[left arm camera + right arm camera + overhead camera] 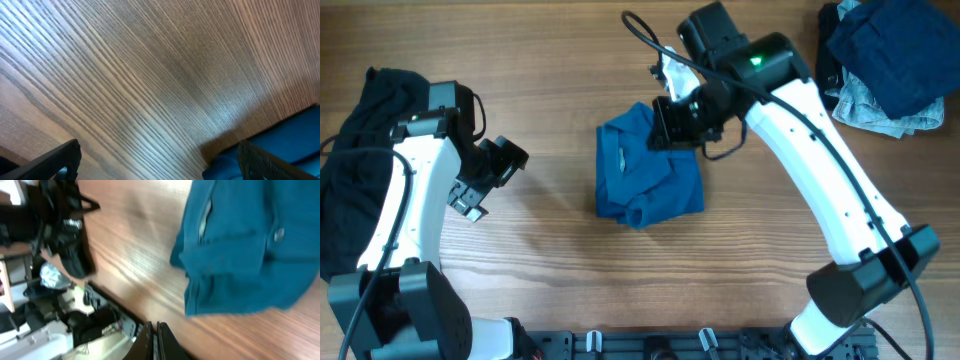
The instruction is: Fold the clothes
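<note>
Far left: limp black garment (pixel 360 130), heaped at the table edge. It's partly under my left arm and cut off by the frame, so I can't tell its shape.

My left gripper (pixel 488 182) hovers over the bare wooden table (pixel 560 60), between the black garment and the shirt, touching neither. Jaws are spread wide. In the left wrist view its fingers (pixel 60 160) sit at opposite bottom corners with wood grain and a corner of the shirt between them. Holding nothing.

Centre: plain teal-blue short-sleeved shirt (pixel 650 180), soft fabric bunched into a rough compact block with layers overlapping. The right wrist view shows a small button (pixel 279 234) and a folded flap; I can't pick out the sleeves. One corner of the shirt shows, cut off, at the lower right of the left wrist view.

My right gripper (pixel 155 341) sits over the shirt's upper right edge in the overhead, where the arm body hides any contact. In the wrist view the fingers are pressed together with nothing pinched, tips in view near the bottom edge.

Just behind it is a small white patch (pixel 675 70); can't tell what it is.

Top right corner: navy and pale-denim heap (pixel 885 60), well apart from the shirt and partly cut off by the frame.
</note>
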### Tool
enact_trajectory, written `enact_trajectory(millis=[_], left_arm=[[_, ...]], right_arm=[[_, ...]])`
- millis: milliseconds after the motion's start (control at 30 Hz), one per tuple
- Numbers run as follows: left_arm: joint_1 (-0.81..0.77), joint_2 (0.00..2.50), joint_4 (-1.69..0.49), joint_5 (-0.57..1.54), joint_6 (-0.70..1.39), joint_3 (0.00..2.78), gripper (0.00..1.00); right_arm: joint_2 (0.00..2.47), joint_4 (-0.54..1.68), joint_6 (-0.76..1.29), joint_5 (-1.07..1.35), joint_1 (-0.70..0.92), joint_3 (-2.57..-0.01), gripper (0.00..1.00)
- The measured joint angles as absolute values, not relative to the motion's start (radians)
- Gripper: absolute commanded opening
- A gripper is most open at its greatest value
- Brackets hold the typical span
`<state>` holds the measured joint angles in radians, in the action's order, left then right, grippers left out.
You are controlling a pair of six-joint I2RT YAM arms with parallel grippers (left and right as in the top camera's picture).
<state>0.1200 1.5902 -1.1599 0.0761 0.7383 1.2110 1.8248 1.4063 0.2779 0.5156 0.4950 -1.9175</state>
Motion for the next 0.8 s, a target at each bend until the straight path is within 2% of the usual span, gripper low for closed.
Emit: enact_trajectory(millis=[67, 133, 167, 200, 267, 333, 400, 433, 500, 633, 700, 767, 800], left_arm=[[0.120, 1.590, -1.161, 0.076, 0.738, 1.211, 1.00], [0.120, 1.591, -1.167, 0.076, 0.738, 1.211, 1.00], [0.120, 1.591, -1.171, 0.076, 0.738, 1.211, 1.00], [0.120, 1.590, -1.171, 0.076, 0.738, 1.211, 1.00], [0.120, 1.590, -1.171, 0.076, 0.738, 1.211, 1.00], [0.120, 1.590, -1.171, 0.076, 0.738, 1.211, 1.00], [0.120, 1.591, -1.171, 0.076, 0.738, 1.211, 1.00], [0.120, 1.590, -1.171, 0.076, 0.739, 1.211, 1.00], [0.120, 1.591, -1.171, 0.076, 0.738, 1.211, 1.00], [0.120, 1.591, -1.171, 0.076, 0.738, 1.211, 1.00], [0.120, 1.590, -1.171, 0.076, 0.738, 1.211, 1.00], [0.120, 1.590, -1.171, 0.076, 0.738, 1.211, 1.00], [0.120, 1.591, -1.171, 0.076, 0.739, 1.211, 1.00]], right_arm=[[1.827, 1.353, 0.263, 0.535, 0.500, -1.840, 0.05], [1.850, 1.274, 0.255, 0.598, 0.501, -1.652, 0.05], [1.866, 1.131, 0.256, 0.683, 0.501, -1.465, 0.06], [1.873, 1.130, 0.256, 0.698, 0.501, -1.436, 0.07], [1.870, 0.958, 0.272, 0.787, 0.501, -1.306, 0.09], [1.873, 0.875, 0.303, 0.869, 0.501, -1.166, 0.18], [1.875, 0.781, 0.344, 0.921, 0.501, -1.090, 0.17], [1.875, 0.735, 0.365, 0.934, 0.501, -1.069, 0.10], [1.875, 0.699, 0.404, 0.942, 0.501, -1.041, 0.05], [1.874, 0.696, 0.480, 0.905, 0.503, -1.066, 0.05], [1.837, 0.749, 0.501, 0.827, 0.503, -1.144, 0.19], [1.750, 0.767, 0.500, 0.768, 0.501, -1.252, 0.27], [1.715, 0.759, 0.500, 0.757, 0.498, -1.292, 0.27]])
